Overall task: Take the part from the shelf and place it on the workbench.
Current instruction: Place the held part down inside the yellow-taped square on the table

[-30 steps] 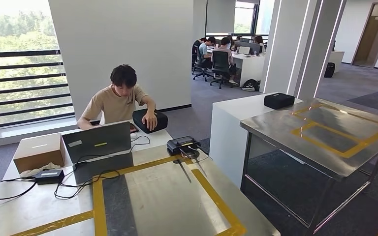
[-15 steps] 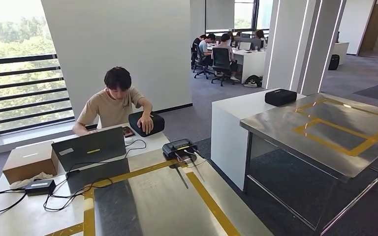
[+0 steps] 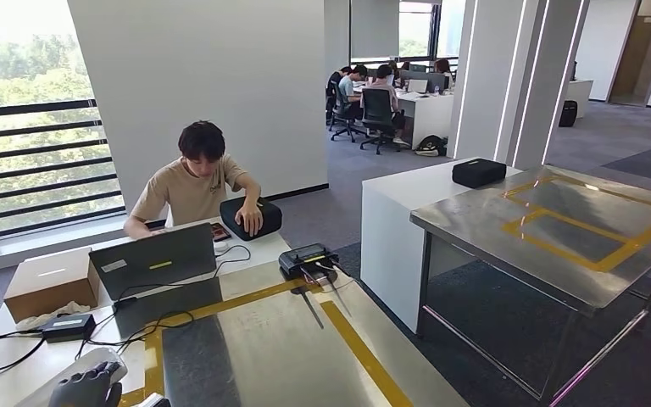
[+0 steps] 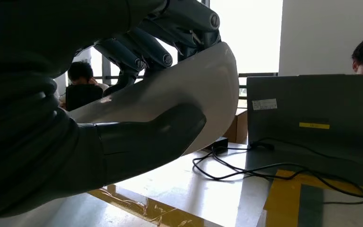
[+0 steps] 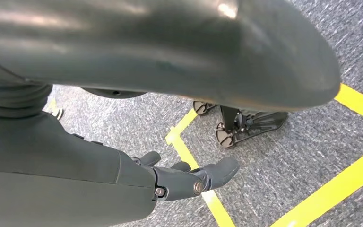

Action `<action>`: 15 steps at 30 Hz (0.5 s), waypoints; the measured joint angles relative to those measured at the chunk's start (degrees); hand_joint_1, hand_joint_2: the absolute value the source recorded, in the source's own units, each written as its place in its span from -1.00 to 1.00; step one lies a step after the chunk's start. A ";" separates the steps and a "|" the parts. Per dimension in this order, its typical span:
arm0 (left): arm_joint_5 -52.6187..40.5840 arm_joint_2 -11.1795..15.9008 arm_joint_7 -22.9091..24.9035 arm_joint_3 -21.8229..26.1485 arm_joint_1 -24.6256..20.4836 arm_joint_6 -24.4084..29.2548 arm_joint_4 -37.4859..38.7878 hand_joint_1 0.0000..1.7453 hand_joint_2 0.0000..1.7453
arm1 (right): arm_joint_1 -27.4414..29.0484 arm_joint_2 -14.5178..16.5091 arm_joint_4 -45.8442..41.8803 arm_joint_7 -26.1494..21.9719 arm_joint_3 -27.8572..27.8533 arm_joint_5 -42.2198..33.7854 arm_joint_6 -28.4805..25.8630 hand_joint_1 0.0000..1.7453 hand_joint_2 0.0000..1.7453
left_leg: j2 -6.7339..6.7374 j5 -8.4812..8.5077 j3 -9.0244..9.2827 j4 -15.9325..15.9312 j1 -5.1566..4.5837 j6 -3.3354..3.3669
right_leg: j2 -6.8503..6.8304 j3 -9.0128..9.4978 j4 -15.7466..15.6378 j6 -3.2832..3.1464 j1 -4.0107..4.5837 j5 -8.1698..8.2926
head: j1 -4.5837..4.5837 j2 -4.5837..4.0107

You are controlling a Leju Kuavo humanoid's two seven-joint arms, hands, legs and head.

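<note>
The left robot hand (image 4: 137,99) grips the part (image 4: 189,101), a smooth, curved light grey shell: the dark fingers (image 4: 170,28) curl over its upper edge and the thick thumb (image 4: 146,137) presses on its face. In the head view this robot hand (image 3: 85,388) and the part (image 3: 72,380) appear at the lower left corner, above the near end of the table (image 3: 271,339). The part hangs above the table surface, not touching it.

The right robot hand (image 5: 189,179) holds nothing; its fingers (image 5: 217,171) are stretched out and a little apart, above a grey carpet floor (image 5: 283,156) with yellow tape lines (image 5: 354,101).

The table has a shiny metal top with yellow tape (image 3: 356,343) around a rectangle. Just beyond the left robot hand lie a black power adapter (image 3: 66,326) and black cables (image 3: 136,326). Behind them stands an open grey laptop (image 3: 154,256), and beside it a brown cardboard box (image 3: 49,281). A small black device (image 3: 307,257) sits near the far corner of the taped rectangle. A person (image 3: 195,178) in a beige shirt sits at the far end of the table with one hand on a black case (image 3: 250,219).

To the right, well apart, stands a second metal table (image 3: 559,229) with yellow tape, and next to it a white counter (image 3: 407,191) carrying a black box (image 3: 478,172).
</note>
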 joint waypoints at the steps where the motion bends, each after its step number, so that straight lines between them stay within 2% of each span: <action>1: -0.15 0.02 0.05 -0.56 -0.20 -0.01 0.84 -1.00 1.00 | 0.04 0.00 0.00 -0.01 -0.03 0.02 0.00 -1.00 -1.00 | -0.02 0.00 -0.01 0.00 0.00 0.00 | -0.01 0.00 0.00 0.01 -0.01 0.00 | 0.00 0.00; 3: -0.33 0.06 0.15 -1.42 -0.52 -0.02 2.10 -1.00 1.00 | 0.06 0.00 0.00 -0.04 -0.05 0.02 0.00 -1.00 -1.00 | -0.04 -0.02 -0.02 0.00 0.00 0.02 | -0.04 0.00 -0.01 0.02 -0.02 -0.02 | 0.00 0.00; 7: -0.10 0.17 0.03 -2.36 -0.97 -0.08 3.72 -1.00 -1.00 | 0.08 0.00 0.00 -0.62 -0.07 0.14 0.00 -1.00 -1.00 | -0.04 -0.06 -0.06 0.00 -0.01 0.09 | -0.04 0.01 -0.02 0.06 -0.07 -0.05 | 0.00 0.00; 11: 1.37 0.44 -0.38 -2.50 -1.13 -0.40 4.77 -1.00 -1.00 | 0.10 0.00 0.00 -1.33 -0.10 0.39 -0.01 -1.00 -1.00 | -0.04 -0.07 -0.05 0.00 -0.05 0.11 | -0.04 0.02 -0.03 0.07 -0.11 -0.04 | 0.00 0.00; 15: 2.43 0.56 0.29 -2.47 -1.12 2.33 4.99 -1.00 -1.00 | 0.10 0.00 0.00 -1.39 -0.10 0.51 -0.22 -1.00 -1.00 | -0.08 -0.11 -0.07 0.16 -0.24 0.21 | -0.08 0.05 -0.11 0.24 -0.22 0.05 | -0.01 -0.01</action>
